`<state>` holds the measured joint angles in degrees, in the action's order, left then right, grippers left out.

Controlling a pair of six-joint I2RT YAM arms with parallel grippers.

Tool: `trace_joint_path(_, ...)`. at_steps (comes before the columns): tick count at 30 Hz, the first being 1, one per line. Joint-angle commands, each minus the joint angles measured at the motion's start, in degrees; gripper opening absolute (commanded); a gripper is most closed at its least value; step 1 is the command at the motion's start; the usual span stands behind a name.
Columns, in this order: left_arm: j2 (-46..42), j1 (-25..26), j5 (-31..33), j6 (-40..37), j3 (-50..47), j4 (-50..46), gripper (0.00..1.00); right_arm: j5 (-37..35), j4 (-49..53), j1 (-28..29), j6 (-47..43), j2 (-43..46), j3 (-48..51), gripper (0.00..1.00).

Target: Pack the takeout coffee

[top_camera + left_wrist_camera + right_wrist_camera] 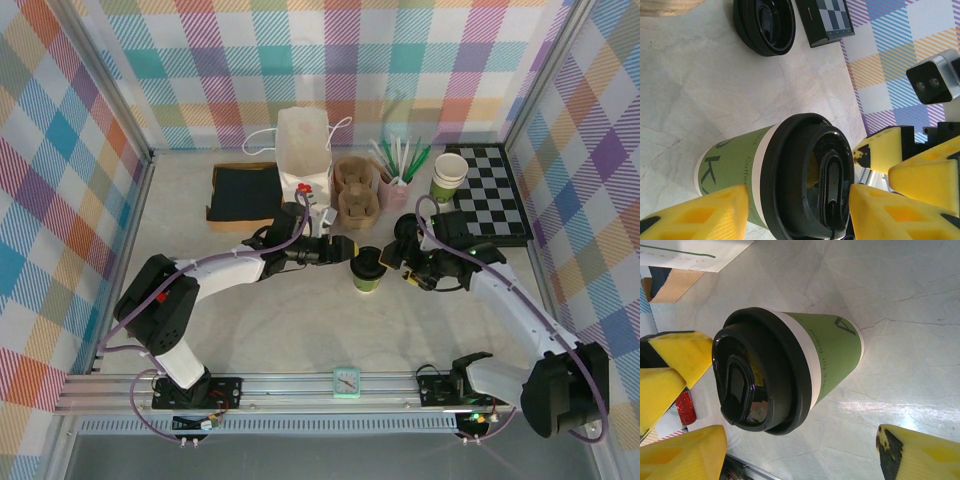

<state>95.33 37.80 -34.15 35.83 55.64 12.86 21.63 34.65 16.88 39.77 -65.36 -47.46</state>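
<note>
Takeout coffee (pixel 368 270) stands upright on the counter (pixel 300 330) between my 2 hands, on the near side of the white paper bag (pixel 303 148). Right hand (pixel 400 262) is released, fingers (pixel 920 455) wide, bare counter showing beside the cup. Left hand (pixel 347 250) sits half spread at the lid; can't tell if it's pinching. My guess: soft crushable paper wall, slick lid that could pop off. I'd grip the body just under the lid rim, squeeze lightly, keep it vertical.

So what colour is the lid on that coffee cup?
The lid is black; the right wrist view shows it best.
</note>
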Motion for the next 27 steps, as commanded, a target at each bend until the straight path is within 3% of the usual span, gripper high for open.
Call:
trace_joint_path(1, 0.9, 0.6, -0.3, -1.3, 1.8, -1.1, 0.55, 1.4, -2.0, -0.2, 0.4, -0.5, 0.8, 0.76)
trace_joint_path(27, 3.5, 2.2, 0.7, -2.3, 1.5, -1.9, 0.54, 0.1, -6.8, -0.2, 1.8, -3.7, 4.4, 0.57)
